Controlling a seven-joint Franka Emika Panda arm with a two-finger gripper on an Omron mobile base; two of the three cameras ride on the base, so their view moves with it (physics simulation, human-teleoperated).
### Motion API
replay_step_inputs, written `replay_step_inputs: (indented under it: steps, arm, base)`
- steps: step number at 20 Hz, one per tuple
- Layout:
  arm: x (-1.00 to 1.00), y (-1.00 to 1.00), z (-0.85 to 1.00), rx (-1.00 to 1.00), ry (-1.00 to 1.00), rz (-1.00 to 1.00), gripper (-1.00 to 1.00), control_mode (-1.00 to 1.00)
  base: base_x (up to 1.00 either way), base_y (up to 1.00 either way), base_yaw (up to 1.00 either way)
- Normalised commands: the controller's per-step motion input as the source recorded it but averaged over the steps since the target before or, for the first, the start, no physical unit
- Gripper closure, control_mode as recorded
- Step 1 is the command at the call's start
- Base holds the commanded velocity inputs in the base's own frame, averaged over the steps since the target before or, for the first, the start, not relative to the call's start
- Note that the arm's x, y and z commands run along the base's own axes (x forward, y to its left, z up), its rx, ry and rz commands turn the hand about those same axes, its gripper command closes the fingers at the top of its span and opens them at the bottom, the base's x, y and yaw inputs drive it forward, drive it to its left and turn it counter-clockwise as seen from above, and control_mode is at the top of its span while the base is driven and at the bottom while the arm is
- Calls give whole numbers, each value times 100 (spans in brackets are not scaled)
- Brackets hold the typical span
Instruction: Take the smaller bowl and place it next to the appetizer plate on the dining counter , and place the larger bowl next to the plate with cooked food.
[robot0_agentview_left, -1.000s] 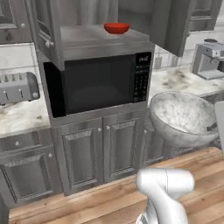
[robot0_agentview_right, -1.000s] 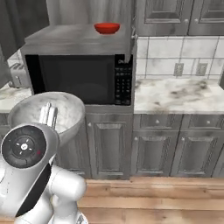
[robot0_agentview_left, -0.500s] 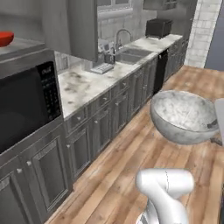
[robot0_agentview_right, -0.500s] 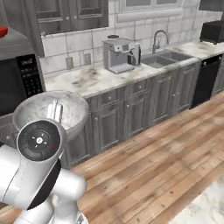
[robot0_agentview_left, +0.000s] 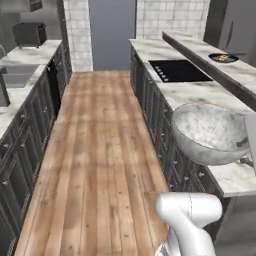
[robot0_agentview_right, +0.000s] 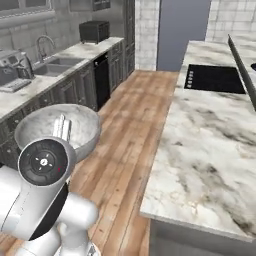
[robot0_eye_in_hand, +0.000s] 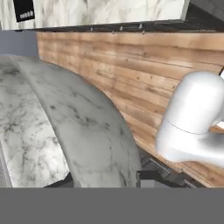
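While the larger bowl is carried in the air, the gripper is clamped on its rim, one finger lying inside the wall. In the left base view, the bowl overlaps the edge of the marbled lower counter, but hangs over the wooden floor. On the dining counter beyond, well apart, rests the plate with cooked food.
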Motion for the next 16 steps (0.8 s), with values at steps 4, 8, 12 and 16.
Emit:
replay_step_inputs:
  steps: [4,8,12,16]
  arm:
    - [0,0,0,0,0,0,100,100]
    - [0,0,0,0,0,0,100,100]
    - [0,0,0,0,0,0,100,100]
    - [0,0,0,0,0,0,100,100]
  base:
    - [-21,32,-91]
    - [-34,-24,-81]
    - [0,-100,-58]
    - [-6,-100,-40]
